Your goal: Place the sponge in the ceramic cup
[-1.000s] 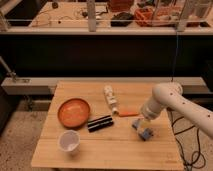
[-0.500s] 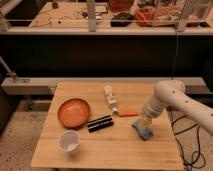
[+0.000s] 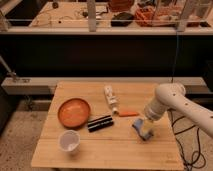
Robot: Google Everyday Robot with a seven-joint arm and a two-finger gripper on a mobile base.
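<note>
The sponge (image 3: 138, 125) is a small blue-grey pad lying on the right part of the wooden table (image 3: 110, 150). My gripper (image 3: 145, 129) is above the sponge, on its right side, at the end of the white arm (image 3: 167, 100) that comes in from the right. The ceramic cup (image 3: 69, 141) is white and stands upright near the table's front left corner, far to the left of the gripper. Nothing shows inside the cup.
A wide orange bowl (image 3: 74, 112) sits left of centre, just behind the cup. A flat black bar (image 3: 100, 123) lies between bowl and sponge. A white tube (image 3: 111, 97) and a small orange item (image 3: 129, 113) lie behind them. Cables hang off the table's right edge.
The arm has shifted only slightly above the sponge; the sponge stays at about the same spot on the table. Nothing else has moved.
</note>
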